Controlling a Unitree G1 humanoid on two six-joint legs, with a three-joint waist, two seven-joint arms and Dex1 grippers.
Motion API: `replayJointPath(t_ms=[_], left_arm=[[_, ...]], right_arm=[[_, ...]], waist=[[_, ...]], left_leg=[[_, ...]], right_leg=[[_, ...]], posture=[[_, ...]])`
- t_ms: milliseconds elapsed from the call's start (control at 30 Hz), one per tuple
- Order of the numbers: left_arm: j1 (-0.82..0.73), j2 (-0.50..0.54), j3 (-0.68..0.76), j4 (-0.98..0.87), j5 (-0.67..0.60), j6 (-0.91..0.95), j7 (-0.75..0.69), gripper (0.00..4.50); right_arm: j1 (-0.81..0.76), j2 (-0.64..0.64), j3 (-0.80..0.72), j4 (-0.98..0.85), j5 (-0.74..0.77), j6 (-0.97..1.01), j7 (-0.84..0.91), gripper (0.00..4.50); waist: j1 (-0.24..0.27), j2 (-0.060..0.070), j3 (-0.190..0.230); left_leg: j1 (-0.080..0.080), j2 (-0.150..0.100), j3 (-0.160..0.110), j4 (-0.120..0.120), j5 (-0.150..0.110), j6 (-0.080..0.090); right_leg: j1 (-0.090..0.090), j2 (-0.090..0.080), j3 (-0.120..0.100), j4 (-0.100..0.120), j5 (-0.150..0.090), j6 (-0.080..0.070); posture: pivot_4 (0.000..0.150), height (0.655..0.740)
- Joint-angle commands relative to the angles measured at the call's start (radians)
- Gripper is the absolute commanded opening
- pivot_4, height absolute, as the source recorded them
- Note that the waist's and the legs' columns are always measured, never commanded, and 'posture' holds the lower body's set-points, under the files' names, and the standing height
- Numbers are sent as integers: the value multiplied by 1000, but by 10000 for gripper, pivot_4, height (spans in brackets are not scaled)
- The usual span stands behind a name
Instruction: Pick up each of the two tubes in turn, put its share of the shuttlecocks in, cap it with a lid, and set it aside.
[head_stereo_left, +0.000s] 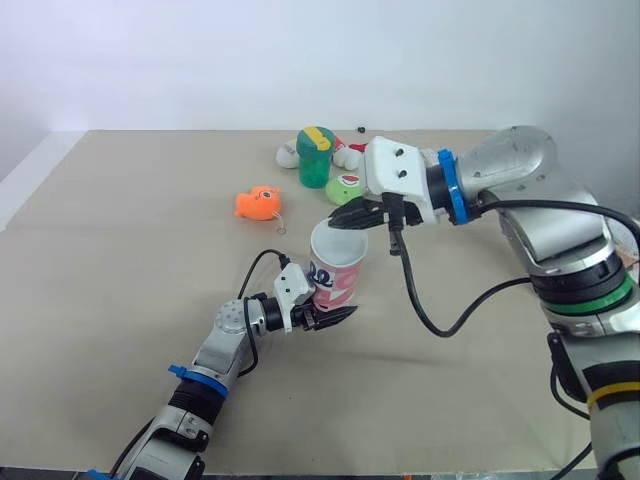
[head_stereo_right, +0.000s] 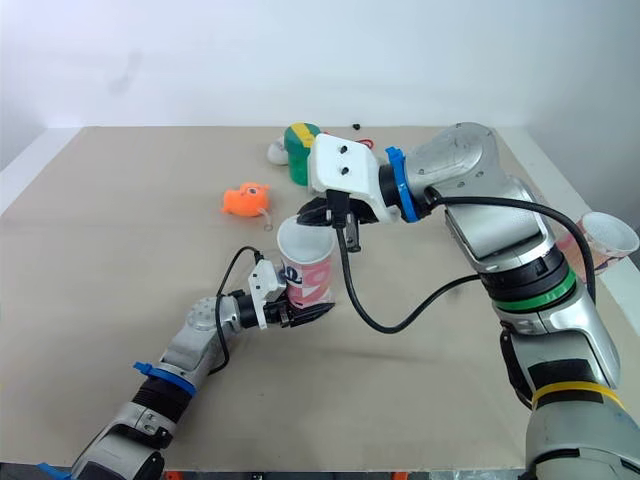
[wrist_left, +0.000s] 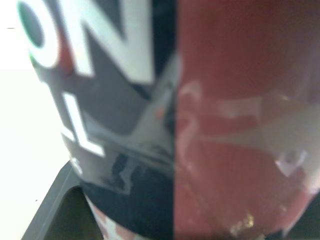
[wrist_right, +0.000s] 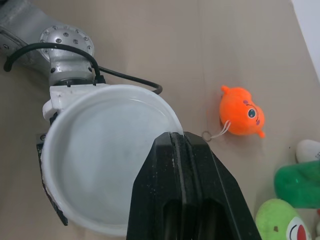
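Pink tube (head_stereo_left: 337, 280), right claw (head_stereo_left: 348, 217) at rim (head_stereo_left: 338, 264)

tube (wrist_left: 190, 125) print blurred close up; green toy (wrist_right: 302, 185) cut by edge

The cup (wrist_left: 210, 125) carries the only print that can be read. In the left wrist view, big white capital letters "ON" stand on the dark band of the cup's side, next to its red part. Below them on the same dark band are more white strokes, perhaps an "I" and an "L", but that reading is unsure. In the head views the dark print on the cup's pink side is too small to read.
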Motion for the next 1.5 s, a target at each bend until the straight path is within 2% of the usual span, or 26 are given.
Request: replayJointPath(t_ms=[33,733,1033,1300,1500], left_arm=[[35,10,-16,68,26,41,7,32378],[36,11,-15,69,30,39,13,32378],[35,12,-13,69,31,39,12,32378],[32,12,-14,74,32,39,4,32378],[27,7,-17,82,33,38,-1,32378]], right_arm=[[19,5,17,-32,-9,-12,14,295],[26,14,32,-13,-136,-146,-5,295],[120,52,25,-55,-163,-163,-72,295],[272,50,13,-126,-185,-183,-130,295],[336,70,30,-133,-220,-221,-172,295]], waist=[[0,0,0],[-1,0,0],[-9,-2,-3],[-10,-12,-12],[-9,-11,-19]], left_leg=[[0,0,0,0,0,0],[1,1,0,0,0,0],[6,1,0,0,0,0],[17,0,0,-8,0,0],[20,0,-2,-13,0,0]], right_leg=[[0,0,0,0,0,0],[0,0,-1,0,0,-1],[4,0,-1,0,-2,-6],[13,-1,-1,-1,-7,-7],[14,-2,-3,-5,-8,-8]], posture=[[1500,7400],[1500,7400],[1500,7400],[1500,7400],[1500,7400]])
